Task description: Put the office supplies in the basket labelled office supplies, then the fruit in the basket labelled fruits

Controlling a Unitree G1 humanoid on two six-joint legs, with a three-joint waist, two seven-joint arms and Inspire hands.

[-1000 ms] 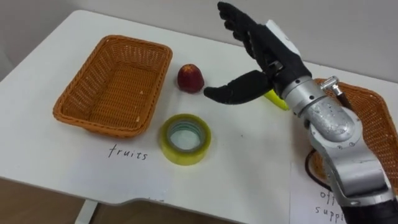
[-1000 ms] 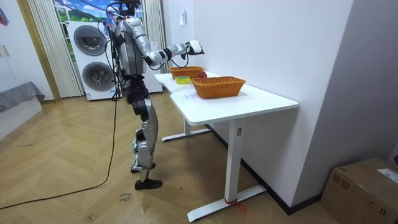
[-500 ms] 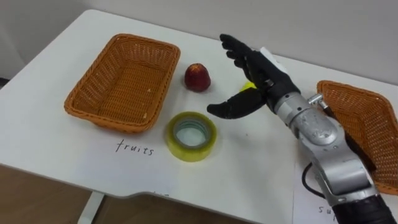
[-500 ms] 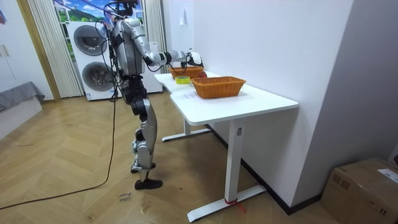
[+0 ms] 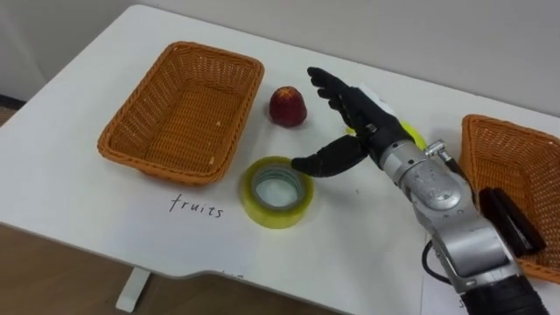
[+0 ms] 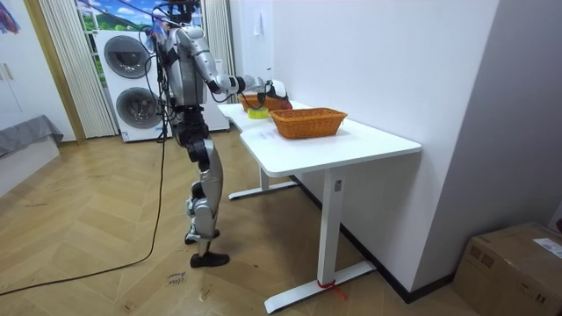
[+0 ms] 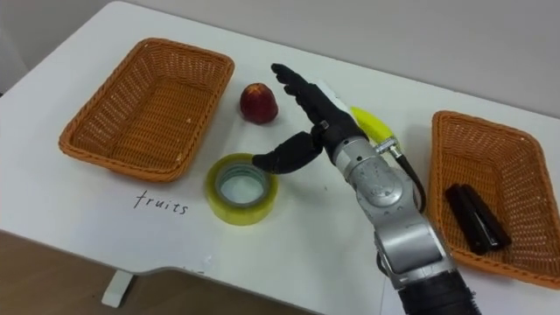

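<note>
At the tape roll's [image 5: 273,213] two o'clock, the right hand [image 5: 371,129] spreads wide; centre over the ring before closing.

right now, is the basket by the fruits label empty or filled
Empty. The left basket shows only bare woven floor; the apple sits outside it on the table.

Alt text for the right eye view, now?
The robot's open right hand hovers over a white table between a red apple and a yellow tape roll. An orange wicker basket sits left; a second wicker basket, right, holds a black oblong object.
</note>
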